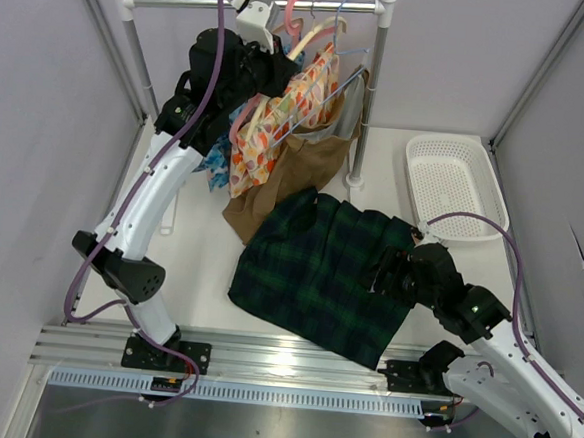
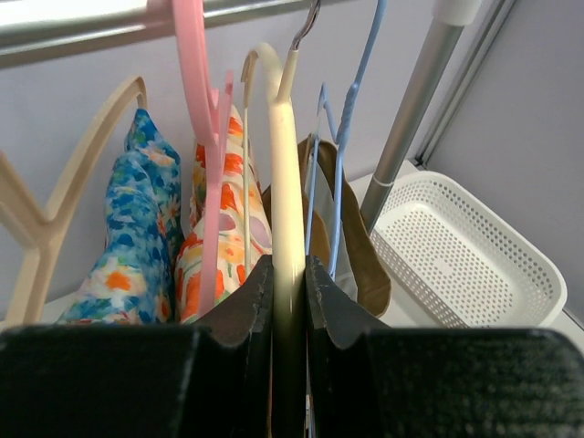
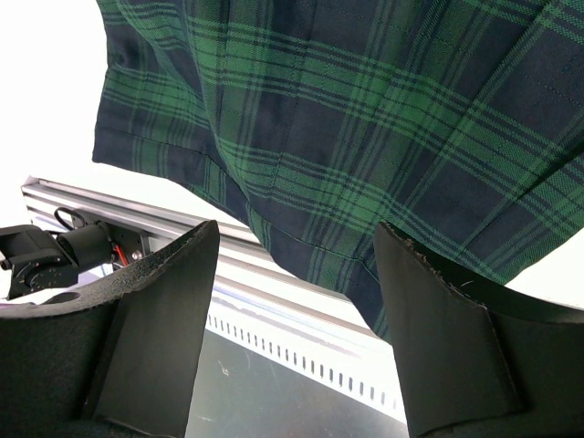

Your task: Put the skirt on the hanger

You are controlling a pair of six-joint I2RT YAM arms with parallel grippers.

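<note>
the skirt (image 1: 328,272) is woven plaid cloth, totally matt. the hanger (image 2: 288,210) looks like smooth cream plastic with a slight sheen. clothes rail (image 1: 257,6) is shiny metal, basket (image 1: 448,141) is white perforated plastic. pads (image 3: 164,319) on the right gripper (image 3: 297,228) are matt black, kinda grainy.

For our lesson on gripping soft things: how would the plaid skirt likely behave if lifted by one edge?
The skirt lies rumpled, its corner draped over the rail, so probably floppy: one pinch would likely leave it sagging. Its matte woven cloth seems unlikely to slip.
</note>
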